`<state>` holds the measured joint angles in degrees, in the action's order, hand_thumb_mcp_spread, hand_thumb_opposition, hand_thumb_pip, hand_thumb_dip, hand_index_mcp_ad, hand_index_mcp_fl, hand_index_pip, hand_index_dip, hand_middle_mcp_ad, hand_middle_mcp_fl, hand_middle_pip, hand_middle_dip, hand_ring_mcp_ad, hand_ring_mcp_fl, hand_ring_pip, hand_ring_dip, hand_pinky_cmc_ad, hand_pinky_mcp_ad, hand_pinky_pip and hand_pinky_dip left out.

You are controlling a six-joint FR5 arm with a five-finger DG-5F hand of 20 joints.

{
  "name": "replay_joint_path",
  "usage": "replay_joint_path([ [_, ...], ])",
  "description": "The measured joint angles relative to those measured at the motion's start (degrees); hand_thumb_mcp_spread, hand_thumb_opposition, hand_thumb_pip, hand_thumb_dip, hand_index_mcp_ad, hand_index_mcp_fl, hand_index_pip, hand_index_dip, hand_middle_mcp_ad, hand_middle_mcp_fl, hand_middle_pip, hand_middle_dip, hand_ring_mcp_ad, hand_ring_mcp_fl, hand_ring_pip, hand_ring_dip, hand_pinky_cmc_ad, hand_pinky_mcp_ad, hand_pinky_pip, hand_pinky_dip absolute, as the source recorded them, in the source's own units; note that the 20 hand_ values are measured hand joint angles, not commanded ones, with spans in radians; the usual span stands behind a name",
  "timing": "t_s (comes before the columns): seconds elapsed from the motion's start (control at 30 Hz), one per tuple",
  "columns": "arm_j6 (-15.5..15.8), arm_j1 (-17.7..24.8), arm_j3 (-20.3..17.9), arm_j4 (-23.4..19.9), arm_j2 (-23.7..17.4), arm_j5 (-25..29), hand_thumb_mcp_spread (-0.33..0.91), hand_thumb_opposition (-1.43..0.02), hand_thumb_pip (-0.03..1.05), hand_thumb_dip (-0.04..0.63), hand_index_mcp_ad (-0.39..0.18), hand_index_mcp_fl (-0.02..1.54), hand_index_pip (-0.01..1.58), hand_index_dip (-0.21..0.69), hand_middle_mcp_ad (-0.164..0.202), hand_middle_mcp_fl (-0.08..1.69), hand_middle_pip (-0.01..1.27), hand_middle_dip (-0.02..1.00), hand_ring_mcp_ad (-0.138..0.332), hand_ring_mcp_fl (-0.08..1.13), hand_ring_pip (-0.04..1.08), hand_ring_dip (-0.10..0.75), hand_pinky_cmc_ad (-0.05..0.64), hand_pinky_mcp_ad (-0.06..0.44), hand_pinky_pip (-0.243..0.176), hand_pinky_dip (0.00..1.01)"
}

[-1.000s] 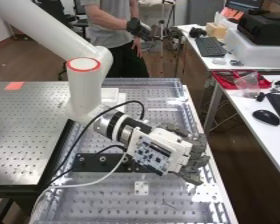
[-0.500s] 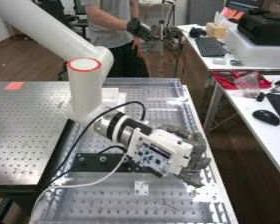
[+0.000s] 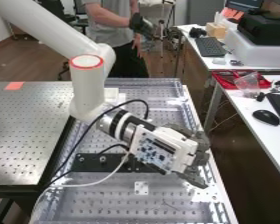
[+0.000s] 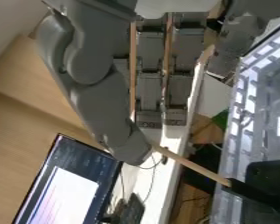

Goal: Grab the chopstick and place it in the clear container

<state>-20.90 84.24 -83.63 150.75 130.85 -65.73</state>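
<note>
Slightly farther right in the high view than a second ago, the white arm (image 3: 87, 87) has shifted along with its red-ringed joint, and the hand (image 3: 198, 150) has altered its tilt a little, low and right of centre in that frame. The chopstick (image 4: 194, 166) slants from the middle of the wrist view, just by the tip of the thumb (image 4: 132, 151), its far end dark and running out over the perforated bench (image 3: 111, 202). Thumb and fingers look narrowed to a pinch on its pale end (the contact itself is partly hidden behind the thumb, so that is my reading).

I cannot pick out the clear container for certain. Carrying is probably the step in hand: keep the squeeze steady, since a thin stick held near one end may swivel, and turn the wrist so the long free part clears the container's rim before the grip loosens.

Counted: one chopstick, one hand, one arm; in the high view, one computer mouse (image 3: 266, 117) at right, one red tray (image 3: 224, 79) at upper right, one small cardboard box (image 3: 216, 30) above it, and one orange-red patch (image 3: 14, 86) at left.
</note>
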Motion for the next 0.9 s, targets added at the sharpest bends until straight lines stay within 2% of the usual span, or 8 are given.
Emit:
replay_joint_path([
  [0.03,0.1,0.0,0.0,0.0,0.0,0.0,0.71,-1.03,0.65,0.281,-0.087,0.71,1.27,0.0,0.028,0.92,0.66,0.73,-0.026,0.85,0.09,0.588,0.358,0.258,0.012,0.18],
  [0.13,1.9,-0.1,0.8,0.5,-0.2,-0.6,0.71,-1.04,0.63,0.281,-0.084,0.74,1.21,-0.012,0.038,0.95,0.63,0.71,-0.033,0.86,0.1,0.585,0.358,0.262,0.01,0.18],
  [0.23,3.8,-0.3,1.7,0.8,-0.6,-1.3,0.71,-1.05,0.62,0.281,-0.087,0.81,1.18,-0.024,0.037,1.0,0.6,0.69,-0.042,0.86,0.1,0.569,0.354,0.262,0.012,0.18],
  [0.4,6.2,-0.3,2.9,1.9,-1.4,-2.0,0.7,-1.06,0.62,0.281,-0.087,0.82,1.15,-0.045,0.04,1.02,0.6,0.63,-0.042,0.86,0.09,0.555,0.358,0.264,0.012,0.18],
  [0.5,7.5,-0.3,3.6,3.0,-1.9,-2.2,0.71,-1.08,0.63,0.284,-0.129,0.89,1.13,-0.042,0.031,0.99,0.6,0.6,-0.042,0.86,0.09,0.555,0.358,0.265,0.016,0.18],
  [0.6,8.8,-0.2,4.2,3.9,-2.7,-2.2,0.71,-1.08,0.63,0.284,-0.134,0.89,1.13,-0.042,0.033,0.99,0.6,0.59,-0.056,0.88,0.09,0.552,0.358,0.281,0.016,0.18],
  [0.9,9.9,0.3,4.5,4.9,-4.7,-1.7,0.7,-1.08,0.63,0.284,-0.133,0.9,1.1,-0.042,0.03,0.99,0.6,0.57,-0.056,0.88,0.09,0.536,0.356,0.278,0.014,0.18],
])
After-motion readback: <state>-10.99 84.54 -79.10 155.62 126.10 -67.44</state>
